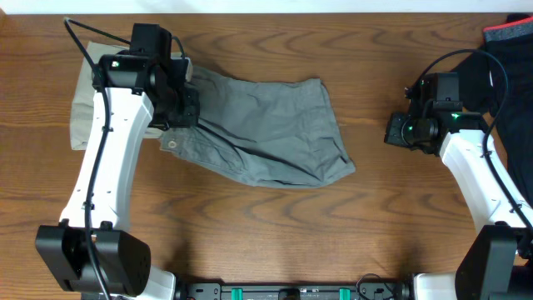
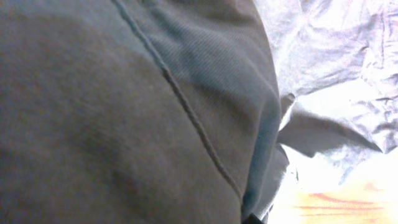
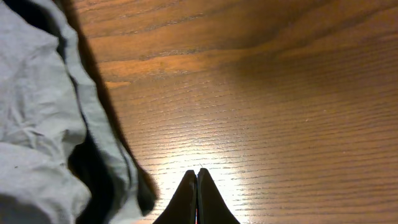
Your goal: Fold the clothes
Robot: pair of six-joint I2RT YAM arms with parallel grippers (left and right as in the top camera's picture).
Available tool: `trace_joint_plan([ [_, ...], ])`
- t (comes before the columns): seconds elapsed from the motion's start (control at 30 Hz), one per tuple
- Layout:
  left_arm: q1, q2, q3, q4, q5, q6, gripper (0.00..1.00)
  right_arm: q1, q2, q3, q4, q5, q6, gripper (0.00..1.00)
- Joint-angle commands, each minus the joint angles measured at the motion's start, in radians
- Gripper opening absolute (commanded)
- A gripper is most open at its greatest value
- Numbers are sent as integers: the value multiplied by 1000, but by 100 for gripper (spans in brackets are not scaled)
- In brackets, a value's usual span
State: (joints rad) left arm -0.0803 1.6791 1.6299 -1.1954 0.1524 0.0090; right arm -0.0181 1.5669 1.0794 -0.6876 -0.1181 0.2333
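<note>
One pair of mid-grey cotton shorts [image 1: 275, 125] lies rumpled (folding barely begun). Our right pincer [image 3: 197, 173] is closed, empty; left pincer [image 1: 179, 108] we cannot tell.

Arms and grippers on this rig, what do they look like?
Left arm and right arm: white tubular links, black joints and wrist housings, small green lights, thin black cables alongside. Right gripper fingers: black, tapering to points.
</note>
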Motion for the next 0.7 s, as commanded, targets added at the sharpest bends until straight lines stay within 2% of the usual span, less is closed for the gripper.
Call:
trace_joint_plan([
  [0.0, 0, -16, 60, -12, -79, 21, 15, 0, 2, 3, 0, 9, -2, 1],
  [0.2, 0, -15, 106, -26, -138, 21, 15, 0, 2, 3, 3, 9, -2, 1],
  [0.33, -17, -1, 106, -22, -66, 20, 15, 0, 2, 3, 3, 9, -2, 1],
  [0.67, -77, 123, 106, 16, -16, -3, 15, 0, 2, 3, -3, 9, -2, 1],
])
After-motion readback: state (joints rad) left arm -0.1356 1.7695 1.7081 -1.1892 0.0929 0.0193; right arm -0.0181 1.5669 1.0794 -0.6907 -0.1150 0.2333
